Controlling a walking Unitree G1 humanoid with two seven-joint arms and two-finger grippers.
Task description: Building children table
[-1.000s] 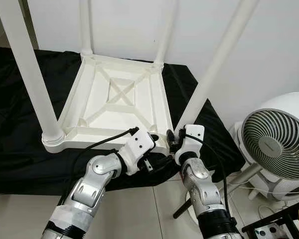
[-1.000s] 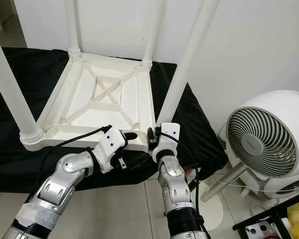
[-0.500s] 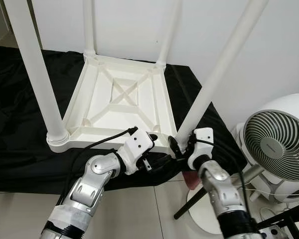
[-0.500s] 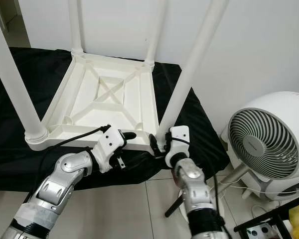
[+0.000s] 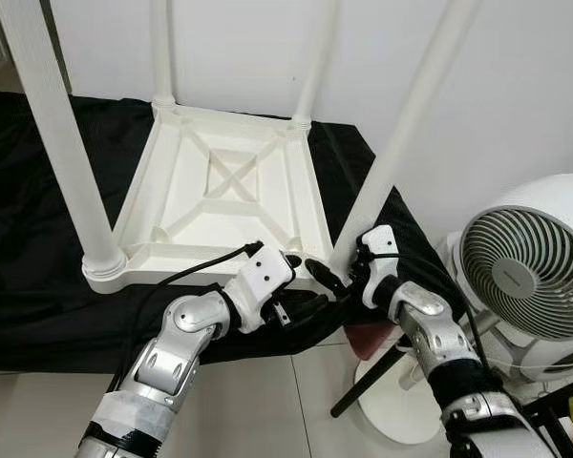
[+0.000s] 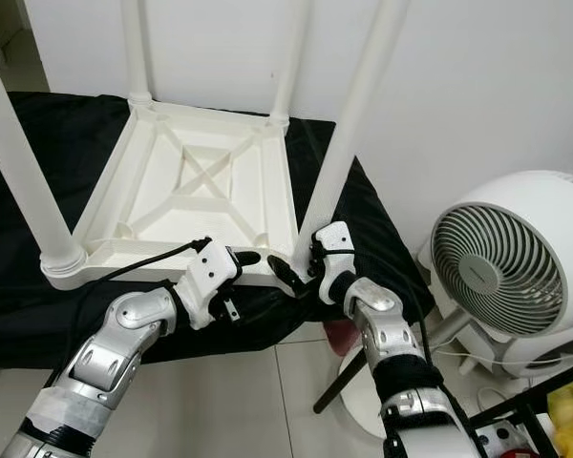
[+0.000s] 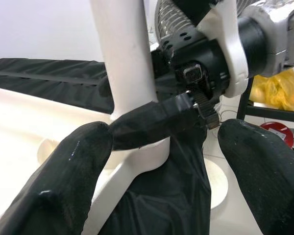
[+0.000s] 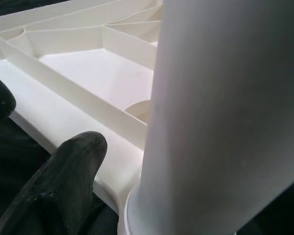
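The table (image 5: 224, 196) lies upside down on the black cloth (image 5: 29, 267) so its legs can go in. My right gripper (image 5: 336, 278) is open around the near leg (image 5: 401, 143) at its socket; my left gripper (image 5: 301, 286), fingers spread, waits by the edge.

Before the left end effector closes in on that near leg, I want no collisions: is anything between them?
Yes. The right end effector sits at the base of the leg, one black finger lying across it between the left end effector's open fingers. Nothing else visible intervenes.
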